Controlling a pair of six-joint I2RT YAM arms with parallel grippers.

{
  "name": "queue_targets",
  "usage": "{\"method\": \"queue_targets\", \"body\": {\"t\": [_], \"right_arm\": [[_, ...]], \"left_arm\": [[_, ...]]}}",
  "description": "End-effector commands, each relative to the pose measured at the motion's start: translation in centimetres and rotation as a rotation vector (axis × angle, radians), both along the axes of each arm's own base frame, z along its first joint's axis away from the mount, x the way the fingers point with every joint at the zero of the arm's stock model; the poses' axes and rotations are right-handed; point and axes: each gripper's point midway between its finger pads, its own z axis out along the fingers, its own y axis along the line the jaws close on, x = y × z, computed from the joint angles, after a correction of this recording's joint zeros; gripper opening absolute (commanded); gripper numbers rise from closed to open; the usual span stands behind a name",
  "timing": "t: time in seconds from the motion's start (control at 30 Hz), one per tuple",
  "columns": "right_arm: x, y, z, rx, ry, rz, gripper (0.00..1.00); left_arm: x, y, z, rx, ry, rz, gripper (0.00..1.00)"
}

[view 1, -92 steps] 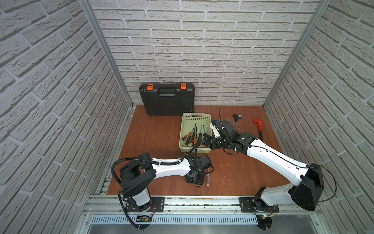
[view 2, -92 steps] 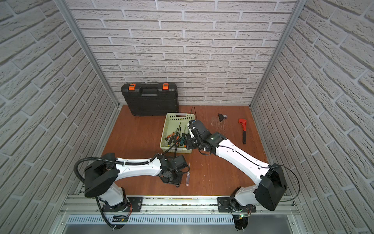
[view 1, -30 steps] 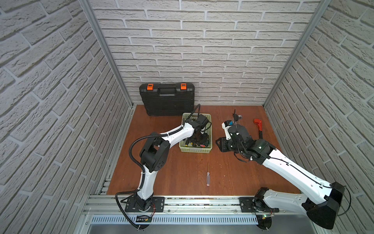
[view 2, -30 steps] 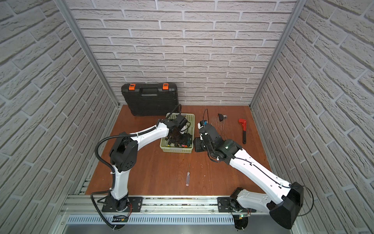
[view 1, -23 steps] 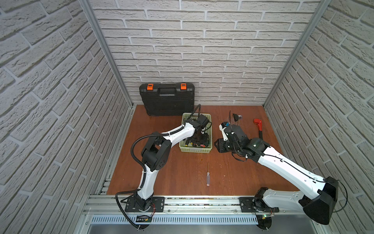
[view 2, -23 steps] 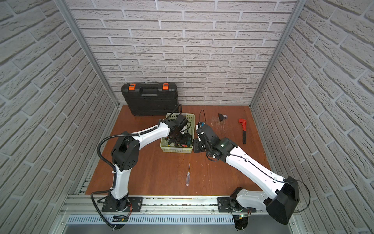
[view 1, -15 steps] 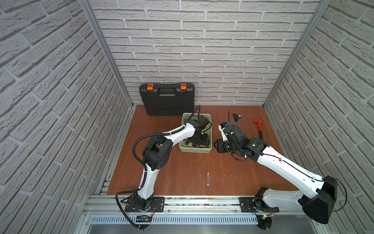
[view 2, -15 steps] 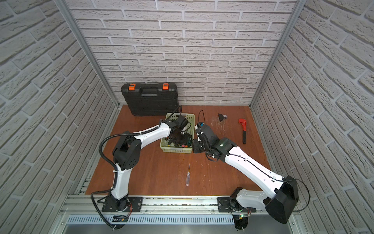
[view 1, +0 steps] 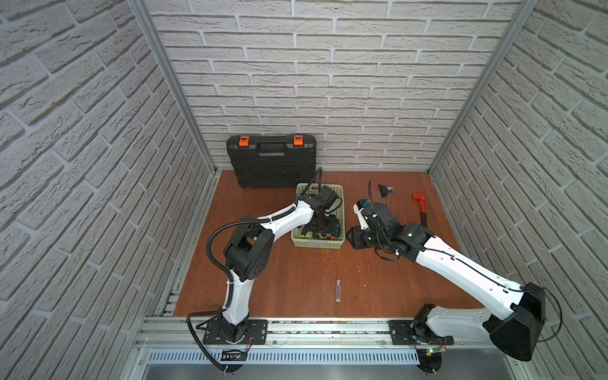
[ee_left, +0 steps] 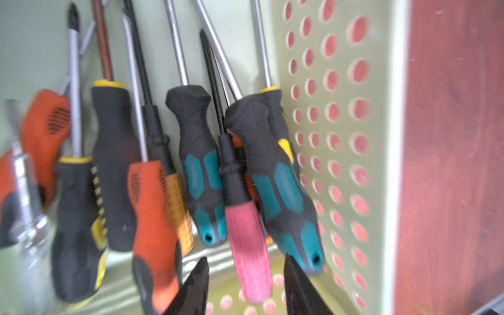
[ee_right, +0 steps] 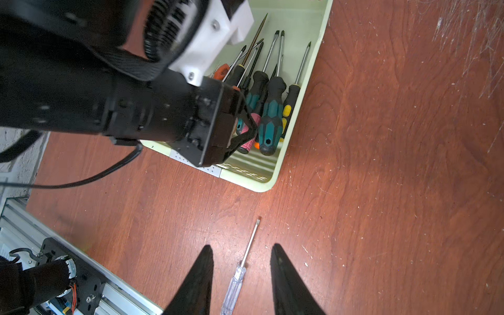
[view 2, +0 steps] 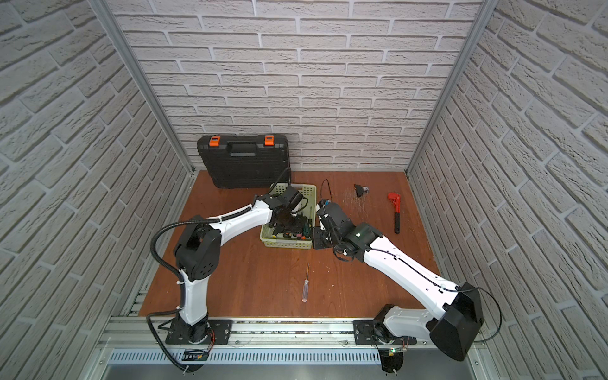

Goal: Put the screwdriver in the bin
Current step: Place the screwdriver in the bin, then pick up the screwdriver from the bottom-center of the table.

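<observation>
- A reddish-brown wooden tabletop point(view 1: 279, 279), scuffed with pale scratches, sits between walls of whitish brick-patterned panels point(view 1: 329, 82). A ribbed aluminium rail point(view 1: 329, 324) edges the near side.
- The light green rectangular plastic bin point(view 1: 317, 242), its sides punched with round holes, stands mid-table, just in front of a black ribbed plastic tool case with orange latches point(view 1: 273, 164).
- The left wrist view is blurred, and the left arm hides much of the bin in both top views.
- The left gripper point(ee_left: 245, 263) reaches into the bin with its jaws parted. The pink-handled screwdriver point(ee_left: 246, 240) lies between them with a gap on each side, among rubber-gripped black, teal and orange ones.
- The right gripper point(ee_right: 242, 246) hangs just right of the bin, spread and empty.
- A slim clear-handled screwdriver point(view 1: 338, 289) lies on bare wood nearer than the bin.
- Far right lie a red pipe wrench point(view 1: 418, 199) and a small dark object point(view 1: 384, 190), too small to identify.
</observation>
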Motion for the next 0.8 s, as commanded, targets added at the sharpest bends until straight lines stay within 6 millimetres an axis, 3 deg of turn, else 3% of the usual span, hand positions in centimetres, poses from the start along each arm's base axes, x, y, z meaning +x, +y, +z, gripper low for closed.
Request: {"method": "queue_targets", "body": {"t": [0.0,0.2,0.43,0.5,0.53,0.57,0.67,0.77], "right_arm": [[0.2,0.6,0.7,0.031,-0.004,-0.012,0.37],[-1.2,0.0,-0.5,-0.115,-0.012,-0.014,0.38],[-5.8,-0.6,-5.0,-0.167,0.136,-0.040,0.40],[-6.8,0.1,-6.3,-0.131,0.179,-0.042,0.44],[-7.3,0.7,-6.8,-0.131,0.195,-0.033,0.56],[-7.7,1.2,-7.3,-0.151,0.211,-0.022,0.58],[-8.7,2.6,-8.4,-0.253,0.251,0.012,0.60],[-9.7,4.4,-10.0,-0.238,0.309,0.016,0.59]], "left_arm": [[0.5,0.8,4.6,-0.056,-0.118,-0.001,0.46],[-1.9,2.6,7.0,-0.114,-0.159,-0.011,0.46],[-5.8,7.5,7.8,-0.103,-0.219,0.045,0.46],[-6.3,8.9,8.4,-0.097,-0.258,0.083,0.46],[-6.5,9.6,8.6,-0.096,-0.279,0.108,0.47],[-6.8,10.3,8.7,-0.090,-0.295,0.132,0.47],[-7.3,12.2,9.1,-0.085,-0.342,0.188,0.50],[-7.7,13.6,9.5,-0.077,-0.374,0.213,0.50]]}}
